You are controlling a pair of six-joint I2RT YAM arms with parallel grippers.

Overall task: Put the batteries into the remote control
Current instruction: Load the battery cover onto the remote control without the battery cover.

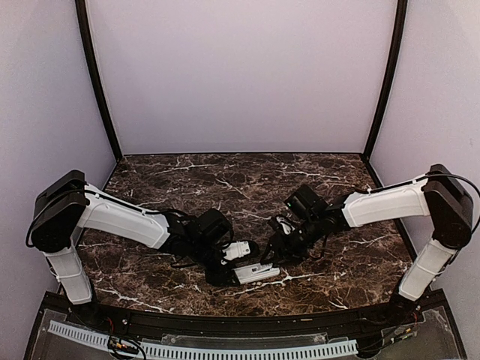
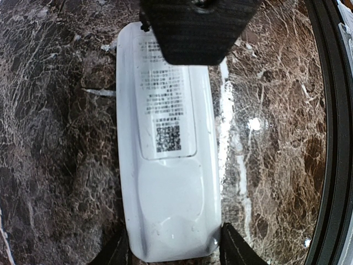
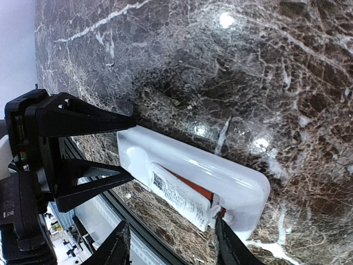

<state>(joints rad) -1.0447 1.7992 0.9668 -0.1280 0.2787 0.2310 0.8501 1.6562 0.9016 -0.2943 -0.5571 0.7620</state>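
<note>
The white remote control (image 1: 259,271) lies back-up on the marble table near the front edge. My left gripper (image 1: 229,274) is shut on its one end; in the left wrist view its fingers (image 2: 237,249) press both sides of the remote (image 2: 171,204). The labelled battery cover (image 3: 179,197) sits tilted and ajar over the compartment, with the orange-red battery (image 3: 190,185) showing underneath. The blue battery is hidden. My right gripper (image 3: 171,245) is open above the remote's other end, one fingertip (image 3: 220,223) touching the cover's end.
The black raised rim of the table (image 2: 325,165) runs close beside the remote. A white slotted cable duct (image 1: 225,349) lies beyond it. The left gripper's black fingers (image 3: 83,118) show at the left of the right wrist view.
</note>
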